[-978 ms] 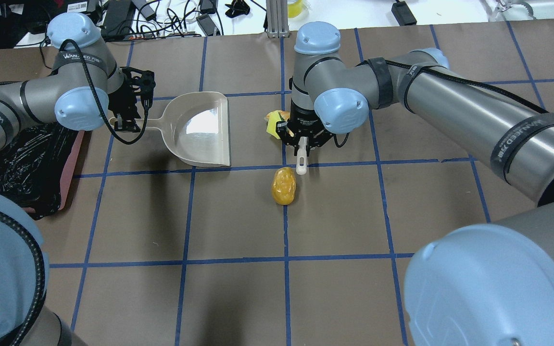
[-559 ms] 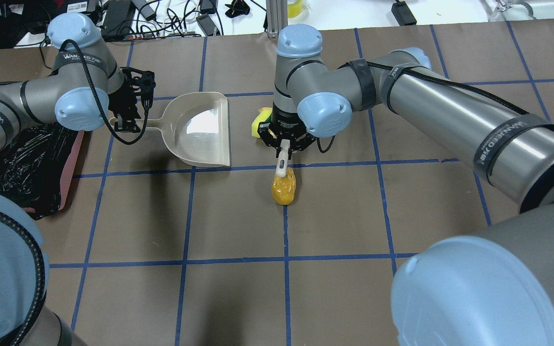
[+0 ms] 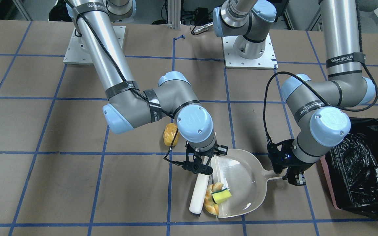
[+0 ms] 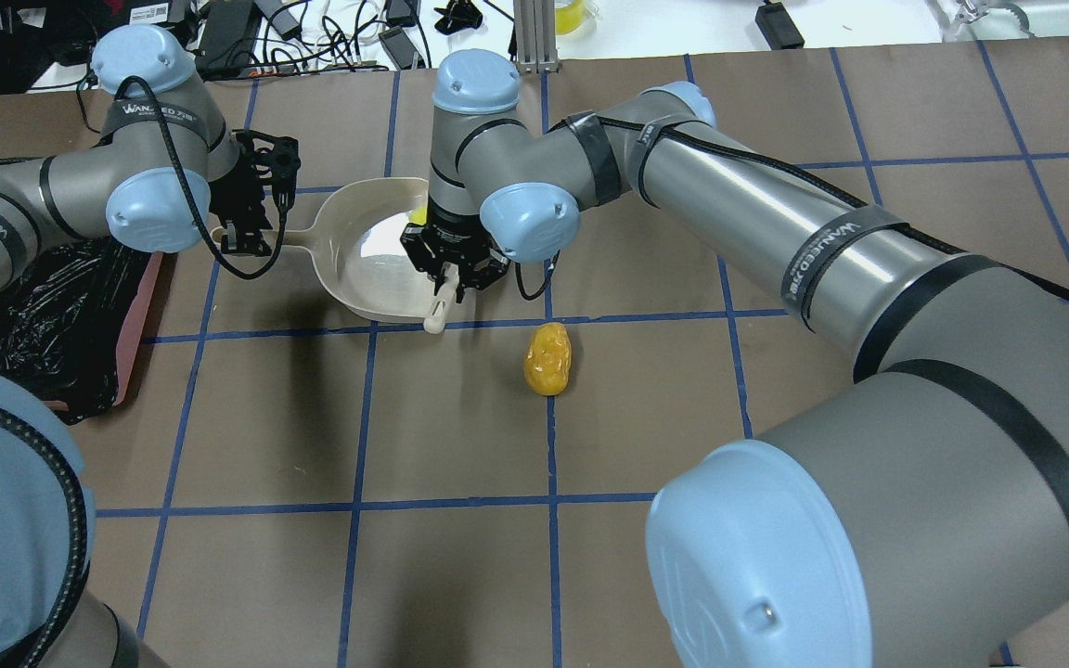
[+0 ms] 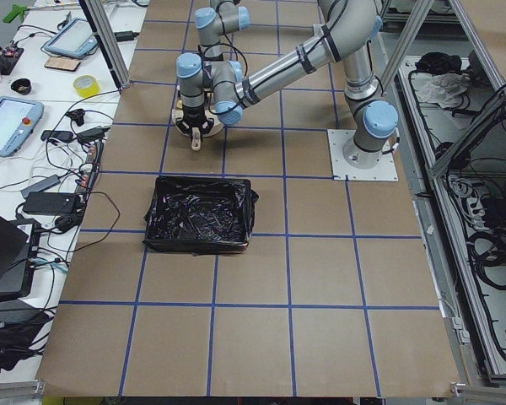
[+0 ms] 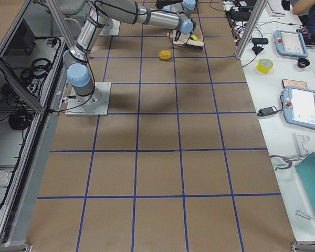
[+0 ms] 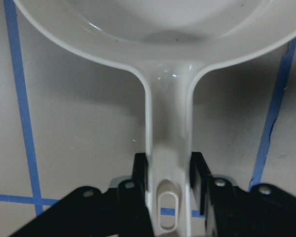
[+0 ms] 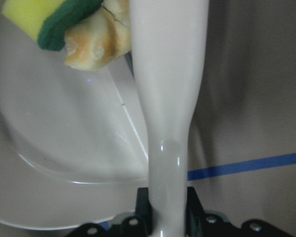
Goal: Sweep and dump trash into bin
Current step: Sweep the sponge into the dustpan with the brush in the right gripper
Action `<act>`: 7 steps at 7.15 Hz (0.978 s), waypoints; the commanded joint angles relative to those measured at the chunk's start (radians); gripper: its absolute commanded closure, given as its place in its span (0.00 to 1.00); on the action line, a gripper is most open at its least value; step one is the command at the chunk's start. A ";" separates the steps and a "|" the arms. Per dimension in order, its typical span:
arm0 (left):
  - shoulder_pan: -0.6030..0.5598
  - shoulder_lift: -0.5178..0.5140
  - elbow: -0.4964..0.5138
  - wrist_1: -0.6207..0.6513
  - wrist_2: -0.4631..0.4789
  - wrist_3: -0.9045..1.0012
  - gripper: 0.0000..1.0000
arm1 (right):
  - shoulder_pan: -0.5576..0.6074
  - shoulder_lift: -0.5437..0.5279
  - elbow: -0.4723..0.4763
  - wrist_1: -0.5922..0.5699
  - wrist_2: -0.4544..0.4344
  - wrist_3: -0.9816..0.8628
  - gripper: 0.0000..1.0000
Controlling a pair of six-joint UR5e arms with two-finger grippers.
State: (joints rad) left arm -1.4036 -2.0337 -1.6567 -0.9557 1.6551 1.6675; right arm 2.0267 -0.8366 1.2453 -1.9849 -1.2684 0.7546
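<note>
Right hand point(image 3: 200, 163): closed on a cream sweeping tool point(image 3: 198, 193); the right wrist view shows its dark fingers point(image 8: 142, 206) pinching the tool's narrow neck.
Tool: it lies along the dustpan's point(image 3: 246, 183) open lip, with the wide end farthest from the hand.
Bread ring point(image 3: 210, 204): it sits at the lip and touches the tool's side.
Sponge point(image 3: 222, 196): it sits yellow face up on the ring, over the pan floor.
Front and wrist views against overhead: the overhead view hides the ring under the right wrist and leaves only a yellow sliver of the sponge. The front-facing and right wrist views show both items plainly.
Left hand point(image 3: 290, 172): clamped on the dustpan handle; the left wrist view shows a finger on each side of it. The pan is tilted, its handle held up off the counter point(image 4: 460, 575).
Potato-like piece point(image 4: 547, 359): it lies alone on the counter, apart from the pan's lip and just beside a blue tape line.
Bin point(image 3: 328, 185): it is lined with a black bag and stands just past the left hand, apart from the pan.
Open room: bare counter lies all round the potato-like piece.
</note>
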 commanded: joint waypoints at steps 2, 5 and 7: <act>0.000 -0.002 0.000 0.000 0.000 0.000 1.00 | 0.056 0.025 -0.082 -0.012 0.101 0.109 1.00; 0.000 0.013 -0.008 -0.002 0.000 0.005 1.00 | 0.073 -0.036 -0.076 0.074 0.025 0.132 1.00; 0.005 0.067 -0.093 0.005 0.037 0.055 1.00 | 0.014 -0.117 -0.070 0.246 -0.037 0.079 1.00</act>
State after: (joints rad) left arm -1.4004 -1.9989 -1.6997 -0.9549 1.6668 1.6959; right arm 2.0744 -0.9040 1.1712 -1.8421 -1.2721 0.8679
